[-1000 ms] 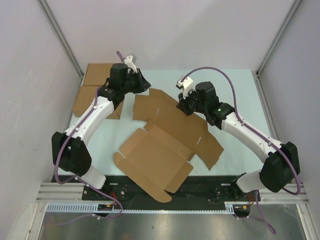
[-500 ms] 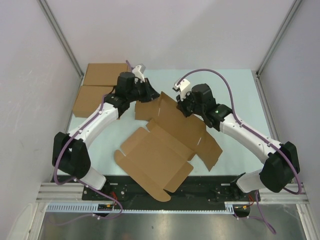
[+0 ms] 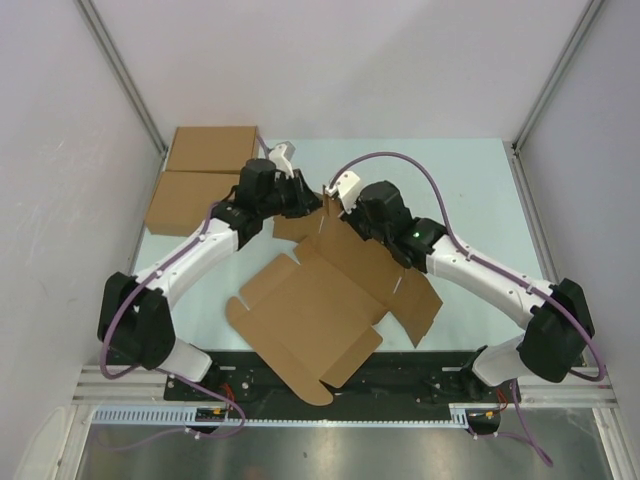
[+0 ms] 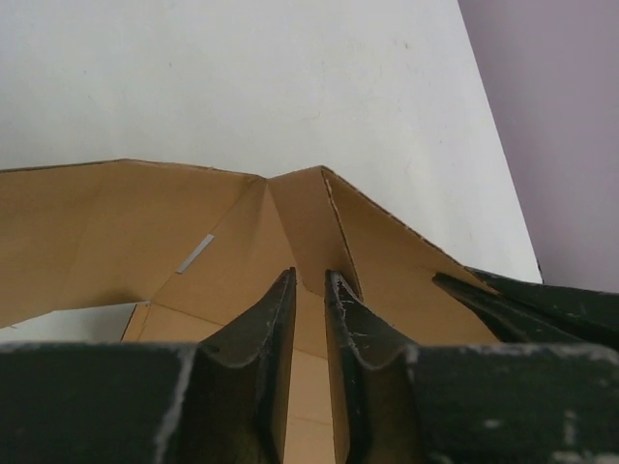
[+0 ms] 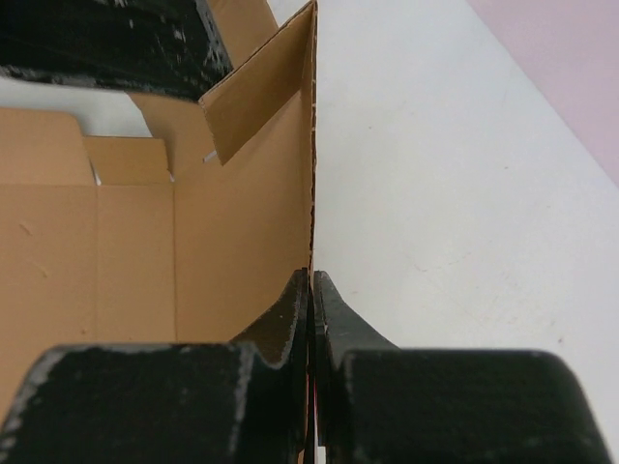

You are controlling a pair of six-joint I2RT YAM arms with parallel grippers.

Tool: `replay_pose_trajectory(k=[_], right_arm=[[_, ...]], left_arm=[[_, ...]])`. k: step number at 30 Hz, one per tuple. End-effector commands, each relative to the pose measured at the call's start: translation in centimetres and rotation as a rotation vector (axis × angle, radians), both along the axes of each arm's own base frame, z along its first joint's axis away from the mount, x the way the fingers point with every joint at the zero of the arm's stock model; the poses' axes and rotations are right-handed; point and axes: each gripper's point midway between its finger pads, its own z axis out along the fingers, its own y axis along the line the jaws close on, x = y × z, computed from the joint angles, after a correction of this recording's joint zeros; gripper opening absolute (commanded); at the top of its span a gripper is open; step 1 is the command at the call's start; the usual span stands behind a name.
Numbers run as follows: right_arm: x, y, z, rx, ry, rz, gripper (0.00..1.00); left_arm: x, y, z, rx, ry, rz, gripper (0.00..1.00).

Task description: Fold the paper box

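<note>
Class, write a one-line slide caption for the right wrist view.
Right tool pinches the upright wall of the paper box, white table beyond.

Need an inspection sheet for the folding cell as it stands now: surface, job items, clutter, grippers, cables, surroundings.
Surface: pale table, no damage seen.
Job's things: paper box, an unfolded die-cut sheet; near part lies flat, far edge is lifted into a wall.
Clutter: far flat box and near flat box, side by side at the far left corner.
Grippers: left gripper has its jaws narrowly apart at a raised corner flap, grip unclear; right gripper is shut on the sheet's upright edge.
Cables: left purple cable and right purple cable, no snag seen.
Surroundings: plain walls; metal rail at the near edge.
</note>
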Motion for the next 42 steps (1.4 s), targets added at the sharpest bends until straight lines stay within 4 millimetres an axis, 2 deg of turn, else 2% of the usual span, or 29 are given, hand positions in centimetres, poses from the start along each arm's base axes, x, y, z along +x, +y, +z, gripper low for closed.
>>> replay_pose_trajectory(k=[1,5,7,9,12,14,18,21,25,26,28,29,32,33,35,36,40,41,42], right_arm=[[0.8,0.3,2.5,-0.025,-0.121,-0.04,0.0],[0.4,0.6,3.1,-0.043,-0.151,-0.03,0.0],[0.2,0.8,3.1,-0.076,-0.174,-0.028,0.0],[0.1,0.8,3.2,-0.097,-0.2,-0.034,0.0],[-0.2,1.0,3.2,-0.14,-0.236,-0.028,0.0],[-0.6,1.1,2.8,-0.178,-0.251,-0.017,0.0],[-1.2,1.4,2.5,-0.204,-0.3,0.0,0.0],[-1.5,1.6,1.9,-0.233,-0.313,0.015,0.0],[-1.7,1.7,1.3,-0.246,-0.316,0.023,0.0],[-1.7,1.6,1.3,-0.25,-0.323,0.015,0.0],[-1.8,1.8,1.3,-0.256,-0.346,0.02,0.0],[-1.9,1.8,1.1,-0.264,-0.348,0.018,0.0],[-2.1,1.7,0.8,-0.283,-0.358,0.018,0.0],[-2.1,1.7,1.0,-0.278,-0.363,0.017,0.0],[-2.2,1.8,0.9,-0.281,-0.365,0.023,0.0],[-2.1,2.0,0.9,-0.278,-0.367,0.024,0.0],[-2.3,2.3,1.0,-0.274,-0.371,0.033,0.0],[-2.2,2.2,0.8,-0.279,-0.367,0.031,0.0],[-2.3,2.2,0.7,-0.283,-0.363,0.035,0.0]], left_arm=[[0.0,1.4,4.6,-0.002,-0.141,0.06,0.25],[0.0,3.7,6.3,0.015,-0.199,0.138,0.36],[0.5,5.4,6.3,0.028,-0.21,0.201,0.39],[0.7,7.4,7.2,0.03,-0.238,0.265,0.45],[1.3,10.5,6.8,0.055,-0.253,0.379,0.5],[1.9,12.3,5.6,0.073,-0.24,0.434,0.51],[3.1,14.8,3.3,0.104,-0.202,0.514,0.51],[4.0,15.4,1.4,0.129,-0.197,0.524,0.52],[5.9,14.6,-0.4,0.124,-0.191,0.508,0.51],[6.4,14.3,-1.8,0.134,-0.16,0.498,0.5],[7.1,13.6,-2.0,0.122,-0.149,0.474,0.5],[7.5,13.5,-3.2,0.132,-0.118,0.472,0.5],[8.5,13.2,-3.8,0.138,-0.104,0.466,0.49],[8.8,13.2,-5.0,0.152,-0.08,0.465,0.49],[9.3,12.9,-5.7,0.152,-0.063,0.458,0.48],[9.5,12.8,-6.7,0.157,-0.041,0.459,0.47],[9.9,13.9,-8.2,0.152,-0.013,0.512,0.47],[10.0,14.6,-8.2,0.141,-0.009,0.533,0.47],[10.2,14.9,-7.3,0.102,-0.029,0.554,0.47]])
